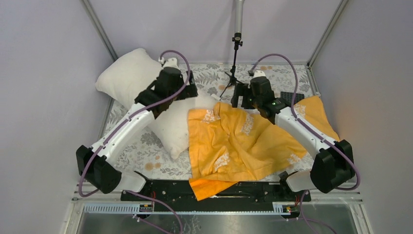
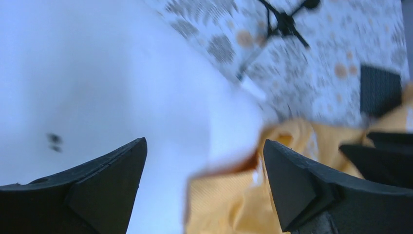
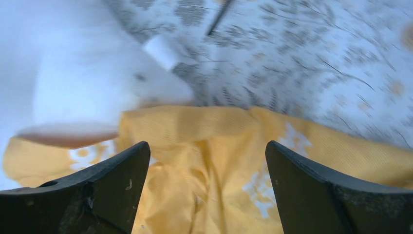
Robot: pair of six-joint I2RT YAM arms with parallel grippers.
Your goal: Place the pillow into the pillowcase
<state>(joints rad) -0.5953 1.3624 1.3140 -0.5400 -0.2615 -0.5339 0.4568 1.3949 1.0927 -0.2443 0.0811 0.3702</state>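
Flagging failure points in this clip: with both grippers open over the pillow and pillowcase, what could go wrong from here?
The pillowcase hangs over the near edge of the table; a tug could slide it off.
Neither the left gripper nor the right gripper holds cloth, so the pillow may just bunch it.
The tripod stand is close to the right gripper; a swing might hit it.
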